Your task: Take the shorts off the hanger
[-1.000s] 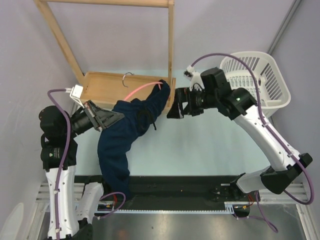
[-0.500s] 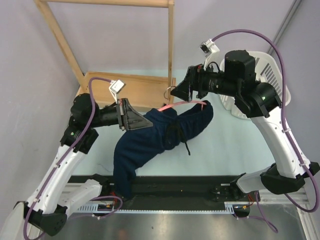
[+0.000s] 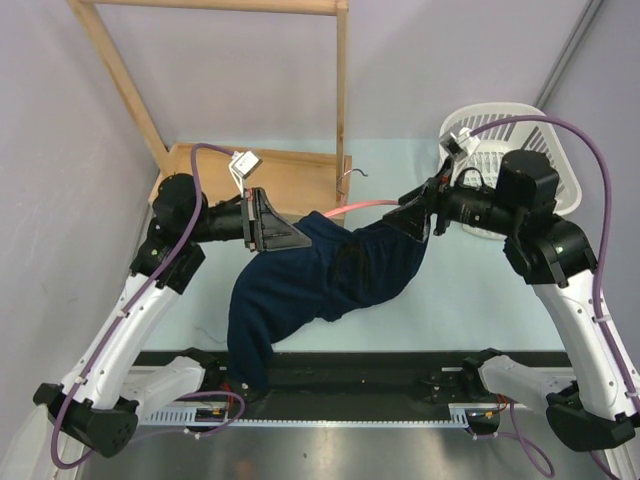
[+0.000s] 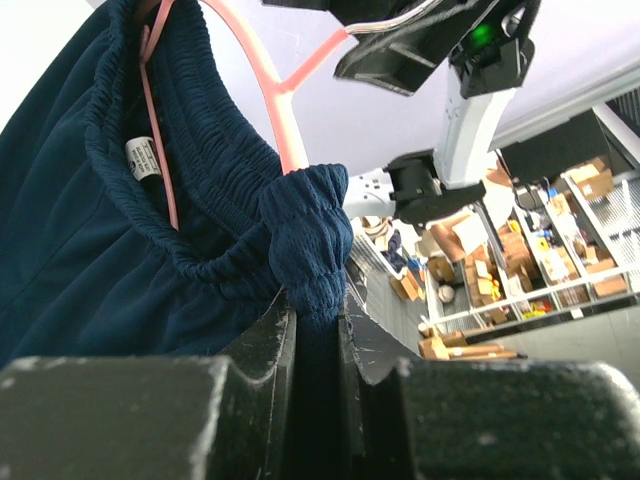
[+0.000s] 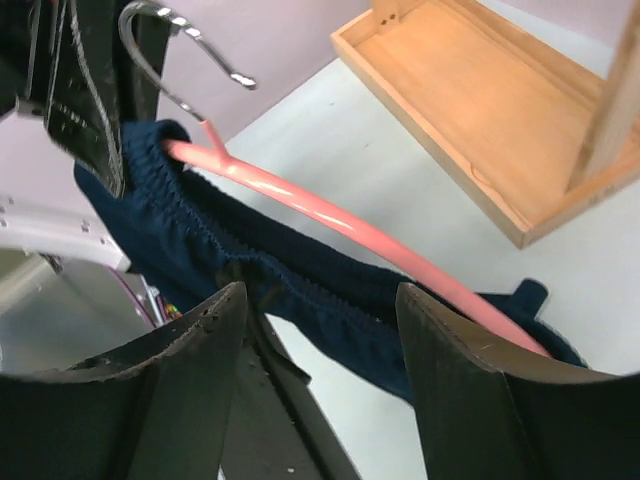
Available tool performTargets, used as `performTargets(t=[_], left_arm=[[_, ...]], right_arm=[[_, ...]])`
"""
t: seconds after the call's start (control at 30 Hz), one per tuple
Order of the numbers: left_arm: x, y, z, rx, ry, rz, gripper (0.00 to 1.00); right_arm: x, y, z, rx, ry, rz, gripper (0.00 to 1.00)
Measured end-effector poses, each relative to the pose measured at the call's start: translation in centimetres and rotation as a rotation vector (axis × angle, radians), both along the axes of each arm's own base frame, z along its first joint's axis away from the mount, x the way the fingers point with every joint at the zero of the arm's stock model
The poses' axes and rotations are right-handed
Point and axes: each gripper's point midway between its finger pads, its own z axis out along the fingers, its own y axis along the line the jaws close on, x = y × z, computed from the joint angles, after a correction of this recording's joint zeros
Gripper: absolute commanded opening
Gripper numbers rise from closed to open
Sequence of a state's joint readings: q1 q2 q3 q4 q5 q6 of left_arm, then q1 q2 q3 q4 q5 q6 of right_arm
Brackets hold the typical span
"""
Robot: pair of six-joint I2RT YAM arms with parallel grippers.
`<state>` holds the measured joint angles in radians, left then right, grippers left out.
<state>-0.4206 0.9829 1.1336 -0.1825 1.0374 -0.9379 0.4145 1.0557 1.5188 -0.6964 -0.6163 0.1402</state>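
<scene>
Top external view: my left pincer (image 3: 283, 232) clamps the waistband of the navy shorts (image 3: 320, 280), held above the desk (image 3: 470, 290). My right pincer (image 5: 315, 300) stands spread, with the pink hanger (image 5: 350, 228) and waistband crossing between its fingers.

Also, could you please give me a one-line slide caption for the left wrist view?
Left tool shut on the shorts' gathered waistband, with the pink hanger rising out of it.
</scene>
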Motion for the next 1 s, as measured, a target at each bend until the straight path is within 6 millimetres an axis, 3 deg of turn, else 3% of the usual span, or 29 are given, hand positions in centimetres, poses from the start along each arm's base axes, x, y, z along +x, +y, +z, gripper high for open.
performTargets(t=[0.3,0.73,0.87,1.0], left_arm=[[-0.2,-0.2,0.0,-0.005,0.0,-0.04,0.0],[-0.9,-0.1,0.1,-0.013,-0.011,-0.088,0.0],[-0.5,-0.3,0.0,-0.014,-0.013,-0.087,0.0],[0.1,-0.5,-0.4,-0.007,0.005,-0.085,0.0]], right_arm=[[1.2,1.6,-1.9,-0.109,-0.108,0.08,0.69],[3.8,0.7,-3.2,-0.241,-0.23,-0.007,0.73],[4.2,0.7,-3.3,-0.256,-0.251,-0.011,0.67],[4.5,1.2,-4.2,-0.275,-0.254,0.017,0.47]])
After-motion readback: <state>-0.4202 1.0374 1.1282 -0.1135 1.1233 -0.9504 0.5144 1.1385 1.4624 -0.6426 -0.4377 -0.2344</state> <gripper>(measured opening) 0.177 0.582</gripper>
